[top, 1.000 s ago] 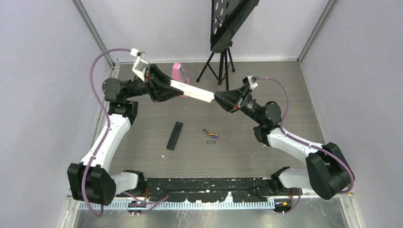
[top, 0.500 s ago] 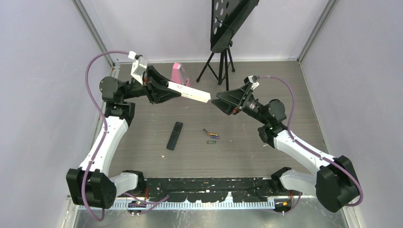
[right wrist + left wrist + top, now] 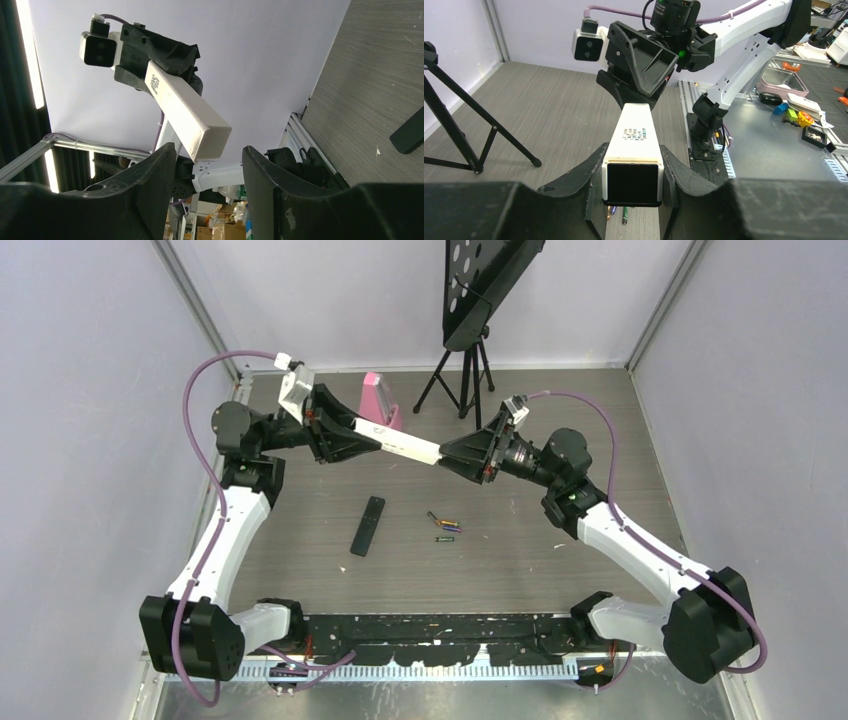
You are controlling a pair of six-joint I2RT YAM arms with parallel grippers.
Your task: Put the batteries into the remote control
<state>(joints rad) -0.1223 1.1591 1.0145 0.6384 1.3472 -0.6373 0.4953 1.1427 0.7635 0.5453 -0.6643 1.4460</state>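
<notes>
A white bar hangs in the air above the table, and my left gripper (image 3: 372, 443) is shut on its left end. The left wrist view has that bar (image 3: 634, 142) clamped between both fingers. My right gripper (image 3: 448, 455) is open, its fingertips at the bar's free end. In the right wrist view that end (image 3: 212, 135) sits at the mouth of my right gripper (image 3: 209, 150), clear of both fingers. The black remote control (image 3: 367, 525) lies flat on the table below. The batteries (image 3: 445, 527) lie just right of it, untouched.
A black tripod (image 3: 462, 380) carrying a perforated black board stands at the back centre. A pink object (image 3: 374, 395) sits by the back wall behind the left gripper. Walls close the table in on the left, right and back.
My right gripper has turned at the white bar's free end with its jaws wider apart. The left arm has barely moved.
</notes>
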